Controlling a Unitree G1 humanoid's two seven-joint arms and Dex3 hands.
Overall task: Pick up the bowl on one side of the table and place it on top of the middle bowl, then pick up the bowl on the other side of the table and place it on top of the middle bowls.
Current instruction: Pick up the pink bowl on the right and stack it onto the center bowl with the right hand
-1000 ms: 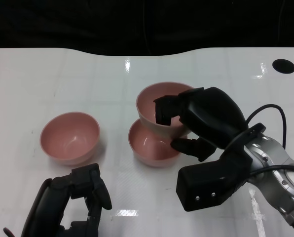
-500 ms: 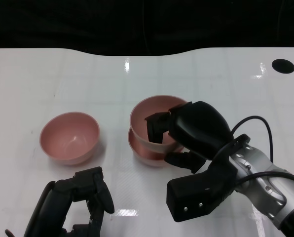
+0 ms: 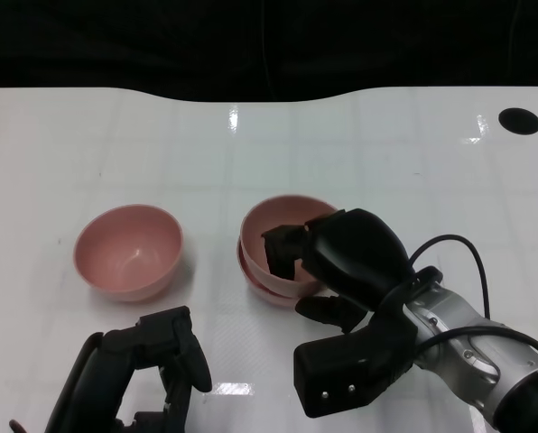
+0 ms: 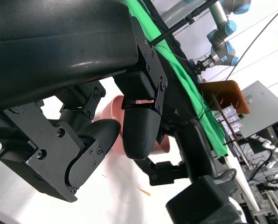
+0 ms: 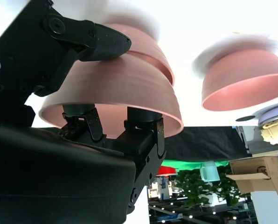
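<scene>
Head view shows my right hand (image 3: 328, 262) gripping a pink bowl (image 3: 271, 227) by its rim at about four o'clock, some fingers hooked inside the bowl and others pressed on its outer wall. That bowl sits low in the middle bowl (image 3: 255, 280), of which only a thin pink edge shows beneath it, near the centre of the white surface (image 3: 161, 144). From the right wrist view the held bowl (image 5: 120, 88) looks nested on the one beneath, with the two rims nearly parallel, though I cannot tell whether its full weight is resting there yet. I judge the first half of the task to be at its last step: the bowl is in place but my fingers have not let go. The other side bowl (image 3: 128, 250) stands alone at about nine o'clock from the stack, well apart from it and untouched, so the second half is all to do. My left hand (image 3: 147, 374) waits low at about seven o'clock, holding nothing, fingers bent and closed together; in the left wrist view they (image 4: 139, 130) close on nothing. What remains, as I read it: open the right hand and draw it clear without tipping the stack, then fetch the lone bowl with the left hand and set it on top.
</scene>
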